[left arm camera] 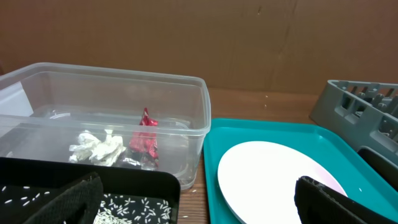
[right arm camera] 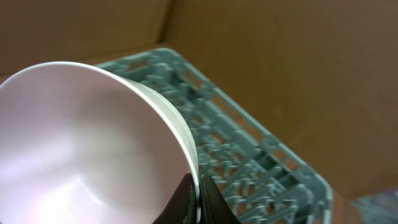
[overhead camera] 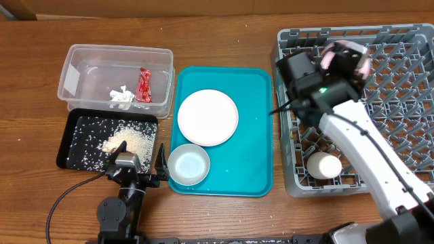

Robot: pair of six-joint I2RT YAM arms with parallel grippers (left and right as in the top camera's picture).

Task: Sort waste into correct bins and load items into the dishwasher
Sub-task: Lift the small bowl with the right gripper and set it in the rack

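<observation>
The dish rack (overhead camera: 400,102) lies straight beneath my right pincer (right arm camera: 198,200), its far middle part under me, so I judge the coming move is simply downward between the pegs. The pink bowl (overhead camera: 346,57) hangs in that pincer, which is pinched closed on its rim. The bowl is tipped on edge, hollow facing my wrist, seemingly clear of the lattice. My left pincer (overhead camera: 142,169) sits spread and empty by the black tray (overhead camera: 74,146), well apart from the rack.
</observation>
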